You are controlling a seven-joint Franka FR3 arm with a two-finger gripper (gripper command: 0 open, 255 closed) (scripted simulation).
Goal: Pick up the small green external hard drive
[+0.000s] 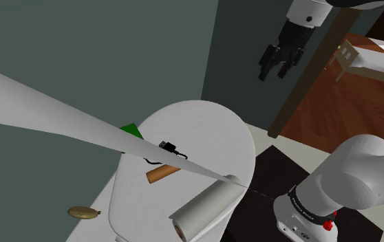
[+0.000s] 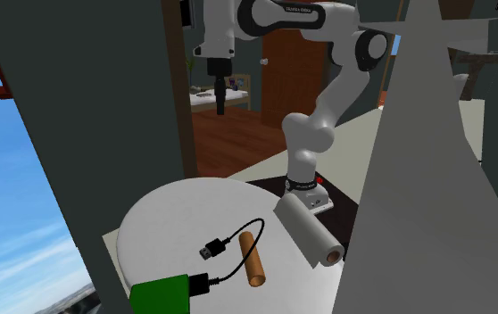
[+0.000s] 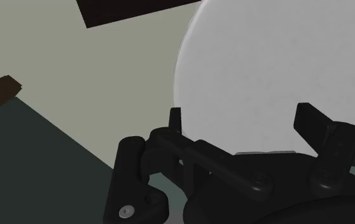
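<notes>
Second exterior view shows black cable [image 2: 211, 250] joining the green hard drive [image 2: 160, 294].

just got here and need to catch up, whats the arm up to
The white arm holds its black gripper high in the air, open and empty, well away from the green hard drive. The drive lies untouched at the edge of the round white table, a black cable running from it, near a brown cylinder and a paper roll.

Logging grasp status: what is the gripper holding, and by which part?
Nothing. The gripper hangs open high above the table, well apart from the green hard drive.
</notes>
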